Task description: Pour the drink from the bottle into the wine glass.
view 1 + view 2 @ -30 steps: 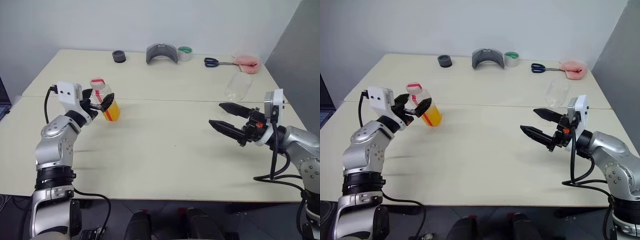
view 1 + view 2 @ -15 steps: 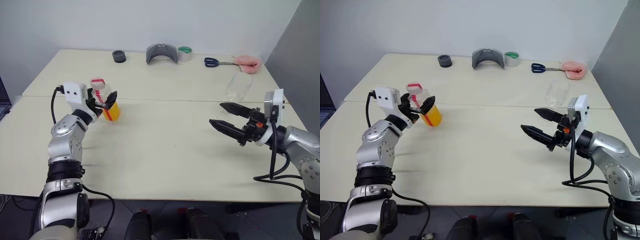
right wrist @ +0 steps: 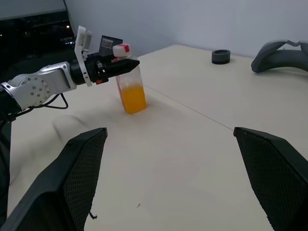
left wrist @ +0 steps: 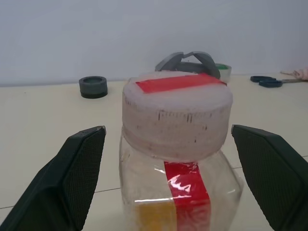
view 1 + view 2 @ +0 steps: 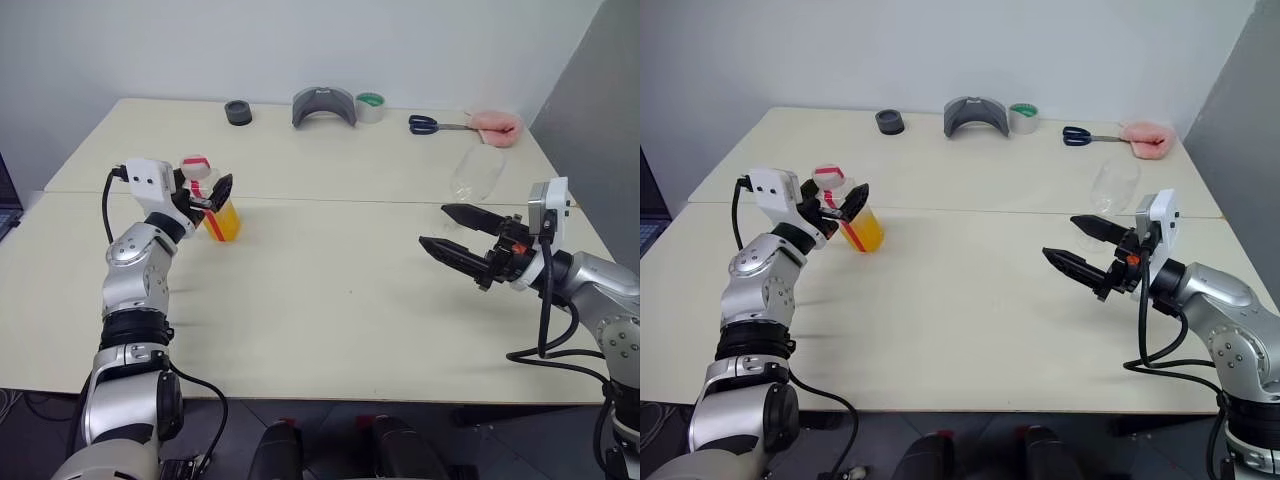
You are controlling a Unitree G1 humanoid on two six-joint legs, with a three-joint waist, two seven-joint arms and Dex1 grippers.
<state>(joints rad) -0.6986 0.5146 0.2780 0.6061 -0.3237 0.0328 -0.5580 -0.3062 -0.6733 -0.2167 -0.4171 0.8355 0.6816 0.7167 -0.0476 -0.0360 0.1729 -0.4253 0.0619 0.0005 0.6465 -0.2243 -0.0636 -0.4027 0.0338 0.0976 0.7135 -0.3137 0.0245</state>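
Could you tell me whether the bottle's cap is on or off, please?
On: the white, red-striped cap sits atop the bottle.

left arm bent at the elbow, forearm reaching forward, wrist roughly level. left hand (image 5: 207, 192) with its two black fingers (image 4: 72, 178) spread wide apart, pointing forward. right arm extended low, forearm angled in toward the left. right hand (image 5: 452, 232) level, both fingers (image 3: 269, 178) splayed wide, nothing between them.
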